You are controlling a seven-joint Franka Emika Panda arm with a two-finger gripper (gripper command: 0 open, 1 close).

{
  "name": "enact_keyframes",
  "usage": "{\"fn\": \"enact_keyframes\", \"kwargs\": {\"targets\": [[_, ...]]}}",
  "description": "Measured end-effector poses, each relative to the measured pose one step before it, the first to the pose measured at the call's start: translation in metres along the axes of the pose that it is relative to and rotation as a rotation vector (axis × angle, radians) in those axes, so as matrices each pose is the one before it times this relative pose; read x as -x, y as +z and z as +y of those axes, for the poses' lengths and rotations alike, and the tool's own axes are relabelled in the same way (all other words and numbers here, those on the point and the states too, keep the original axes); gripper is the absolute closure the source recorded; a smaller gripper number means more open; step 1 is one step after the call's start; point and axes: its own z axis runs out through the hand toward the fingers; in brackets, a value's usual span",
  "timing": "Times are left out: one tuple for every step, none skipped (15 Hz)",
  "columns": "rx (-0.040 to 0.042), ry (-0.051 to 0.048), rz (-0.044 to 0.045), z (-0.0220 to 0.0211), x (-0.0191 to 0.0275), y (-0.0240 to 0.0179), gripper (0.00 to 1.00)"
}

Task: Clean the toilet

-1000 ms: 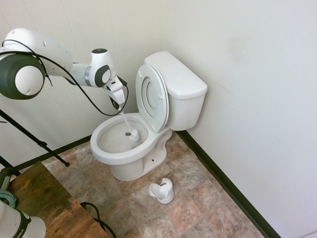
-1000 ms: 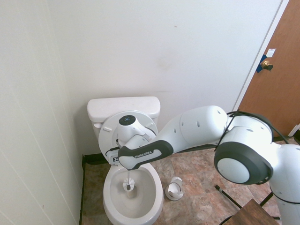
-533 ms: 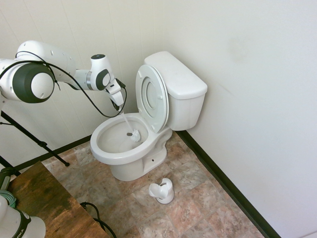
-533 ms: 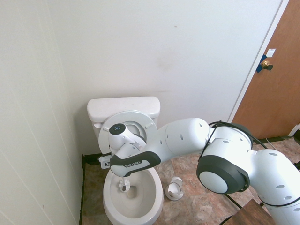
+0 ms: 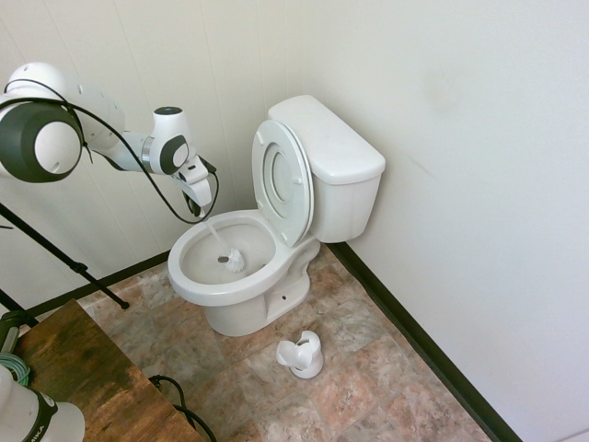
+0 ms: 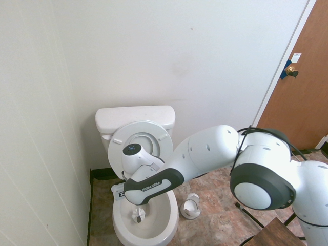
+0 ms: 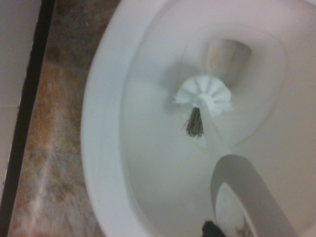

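The toilet (image 5: 276, 212) stands against the wall at the centre of the frame, lid and seat raised against the tank. At the left, the gripper (image 5: 197, 191) hangs over the bowl's rim, clamped on the handle of a white toilet brush (image 5: 225, 256) whose head rests inside the bowl. A small white brush holder (image 5: 302, 354) sits on the floor just below.
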Motion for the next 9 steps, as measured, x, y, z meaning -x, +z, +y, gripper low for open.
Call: {"fn": "enact_keyframes", "kwargs": {"targets": [[0.00617, -0.00229, -0.01185, 0.01443, -0.00391, 0.0011, 1.0], [0.00539, 0.00435, -0.01044, 0.01617, -0.00754, 0.00175, 1.0], [0.00897, 0.00686, -0.01116, 0.01411, -0.00982, 0.00173, 1.0], [0.0059, 0.00789, -0.00735, 0.01132, -0.01162, 0.00186, 1.0], [0.00368, 0.01167, -0.00429, 0.00876, -0.01268, 0.0025, 1.0], [0.00095, 0.01402, 0.00078, 0.00592, -0.01245, 0.00243, 1.0], [-0.0023, 0.01516, 0.00666, 0.00365, -0.01175, 0.00119, 1.0], [-0.0041, 0.01544, 0.00837, 0.00143, -0.01062, 0.00011, 1.0], [-0.00649, 0.01166, 0.00855, -0.00292, -0.00914, -0.00093, 1.0]]}}
